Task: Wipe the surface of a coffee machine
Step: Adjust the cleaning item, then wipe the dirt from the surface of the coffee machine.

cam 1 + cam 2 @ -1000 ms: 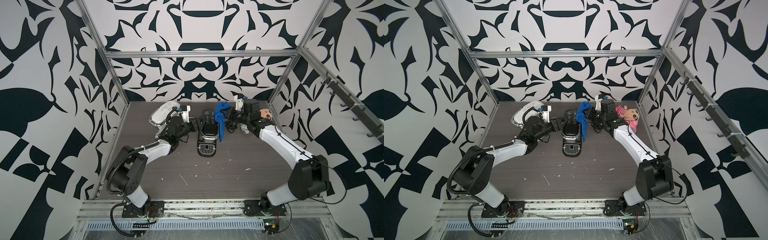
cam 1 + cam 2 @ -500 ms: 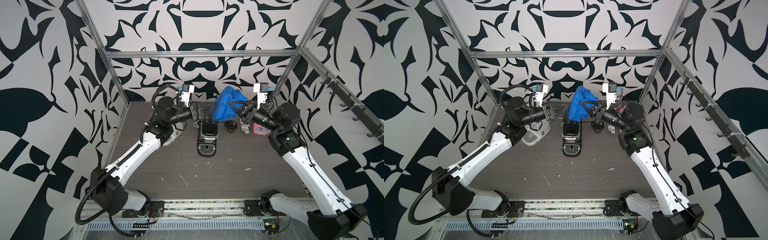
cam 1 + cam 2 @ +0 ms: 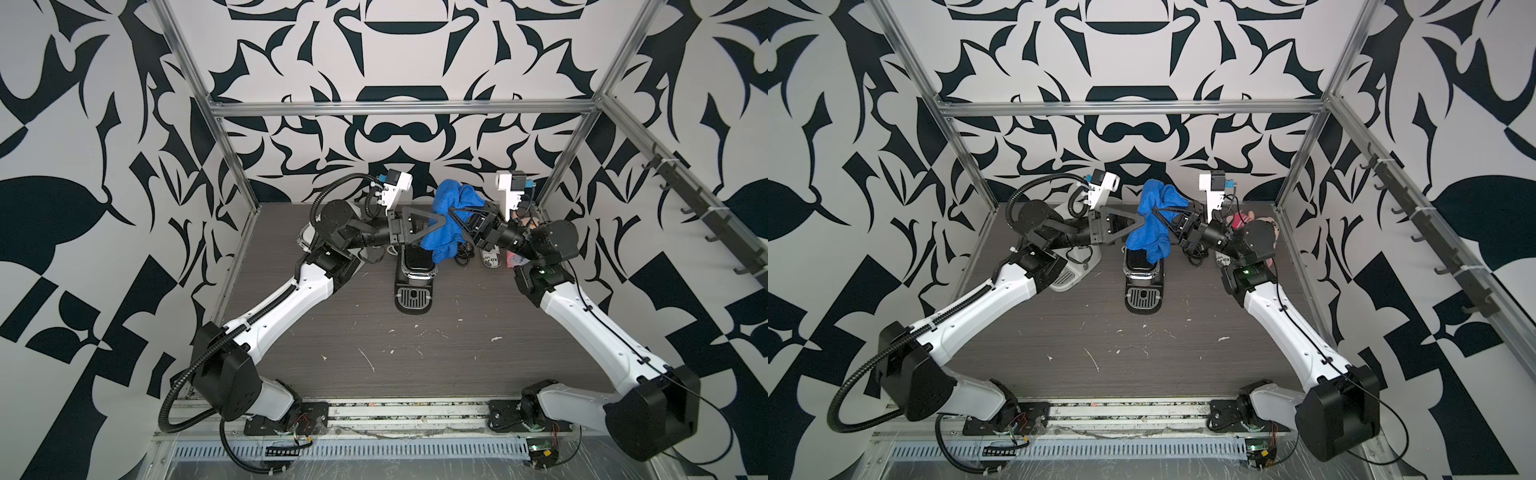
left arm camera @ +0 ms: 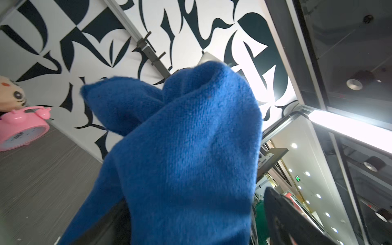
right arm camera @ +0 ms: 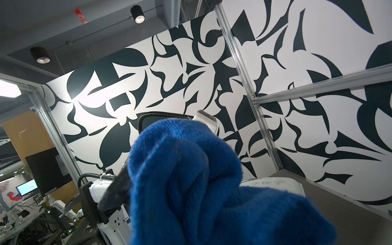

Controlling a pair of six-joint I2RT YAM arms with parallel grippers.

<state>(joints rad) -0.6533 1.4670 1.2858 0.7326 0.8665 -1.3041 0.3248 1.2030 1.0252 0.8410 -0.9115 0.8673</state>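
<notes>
**Blue cloth between both grippers, over the machine**

In both top views the blue cloth (image 3: 446, 212) (image 3: 1152, 224) is bunched at upper centre of frame, over the coffee machine (image 3: 415, 266) (image 3: 1142, 270). 1 corner hangs across the machine's top; you can't tell if it touches.

R gripper (image 3: 455, 218) comes in from the right of frame, clamped on the cloth. L gripper (image 3: 436, 224) comes in from the left, jaws apart w/ cloth between them. In the left wrist view the cloth (image 4: 186, 148) fills mid-frame.

The machine stands upright on the tabletop (image 3: 415, 353), mid-frame, drip tray toward the bottom edge. A pink clock (image 4: 21, 129) sits far left of the left wrist view.
</notes>
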